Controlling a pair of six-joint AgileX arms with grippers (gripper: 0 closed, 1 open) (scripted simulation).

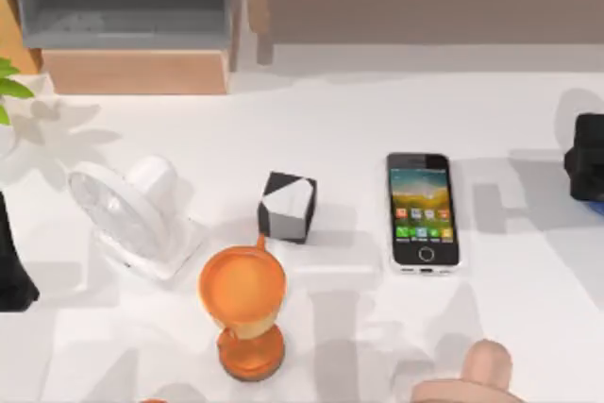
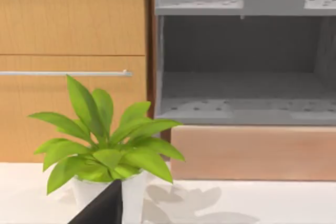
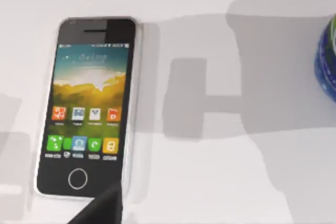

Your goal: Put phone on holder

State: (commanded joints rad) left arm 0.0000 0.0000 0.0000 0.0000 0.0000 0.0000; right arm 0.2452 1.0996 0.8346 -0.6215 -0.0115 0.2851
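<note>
White table (image 1: 359,110), phone (image 1: 424,211) face-up, perhaps untouched by either arm.

A rendered home or office-like room — a tidy white surface (image 1: 377,110) set against wooden cabinetry. Behind it stand a wood-fronted cabinet (image 2: 73,51) with a slim metal handle (image 2: 63,73) and a grey open shelf unit (image 2: 247,51). Household things lie about — a potted green plant (image 2: 105,145) in a white pot, a small white desk fan (image 1: 127,209), an orange hourglass-like cup (image 1: 243,304), a black-and-white cube (image 1: 288,207) and a smartphone (image 1: 423,211).
</note>
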